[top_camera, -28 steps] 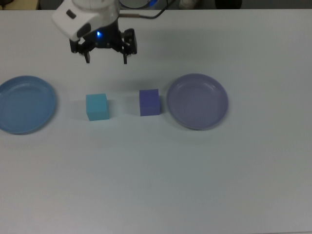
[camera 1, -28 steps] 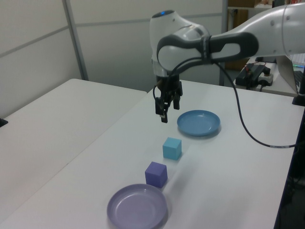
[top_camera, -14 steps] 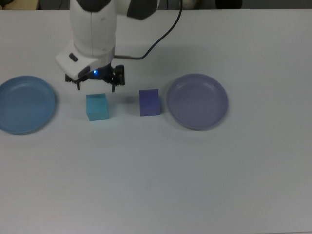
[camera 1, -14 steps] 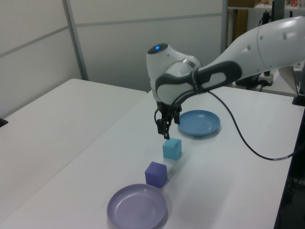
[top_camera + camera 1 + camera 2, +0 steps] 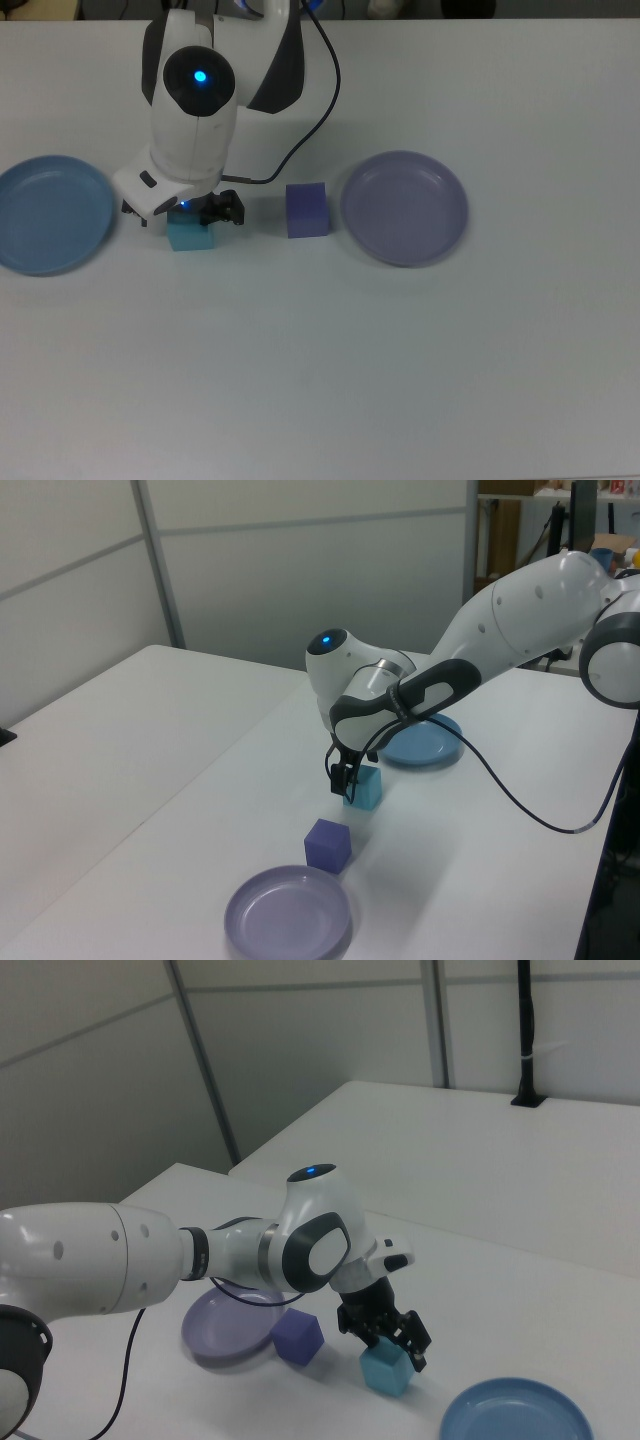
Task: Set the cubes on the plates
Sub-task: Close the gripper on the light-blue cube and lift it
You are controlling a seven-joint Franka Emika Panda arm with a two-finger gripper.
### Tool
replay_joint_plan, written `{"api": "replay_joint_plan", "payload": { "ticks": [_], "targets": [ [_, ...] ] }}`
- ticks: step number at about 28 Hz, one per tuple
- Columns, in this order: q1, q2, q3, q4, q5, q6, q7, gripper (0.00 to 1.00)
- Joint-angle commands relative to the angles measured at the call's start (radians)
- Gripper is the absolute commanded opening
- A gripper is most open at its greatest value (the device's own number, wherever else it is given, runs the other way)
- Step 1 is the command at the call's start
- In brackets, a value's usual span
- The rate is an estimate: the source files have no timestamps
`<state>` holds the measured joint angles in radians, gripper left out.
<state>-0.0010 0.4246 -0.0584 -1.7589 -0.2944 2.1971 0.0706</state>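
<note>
Where fingers (image 5: 418, 1352) straddle cyan cube (image 5: 386, 1371): unclosed

Even diffuse overhead light — faint soft shadows, slight overall softness.

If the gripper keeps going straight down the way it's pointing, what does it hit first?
The cyan cube. The gripper points down right over it, jaws spread to either side of its top, so going on it would likely straddle the cube, then meet the table. Whether they touch yet is unclear.
</note>
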Motion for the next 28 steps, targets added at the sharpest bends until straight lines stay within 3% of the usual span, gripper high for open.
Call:
{"api": "replay_joint_plan", "payload": {
  "ticks": [1,7,22,24,25,26,27,28],
  "targets": [
    [0.003,-0.015,-0.003,-0.022,-0.026,0.019,0.044,1.00],
    [-0.014,-0.090,-0.012,-0.024,-0.014,-0.039,0.031,1.00],
    [-0.011,-0.089,-0.005,-0.048,-0.003,-0.044,0.002,1.00],
    [-0.013,-0.089,-0.003,-0.050,0.041,-0.042,-0.038,1.00],
    [-0.014,-0.087,-0.003,-0.050,0.087,-0.042,-0.075,1.00],
    [-0.014,-0.087,-0.003,-0.050,0.145,-0.042,-0.115,1.00],
    [-0.014,-0.089,-0.006,-0.050,0.252,-0.043,-0.196,1.00],
    [-0.014,-0.090,-0.008,-0.050,0.291,-0.045,-0.228,1.00]
  ]
}}
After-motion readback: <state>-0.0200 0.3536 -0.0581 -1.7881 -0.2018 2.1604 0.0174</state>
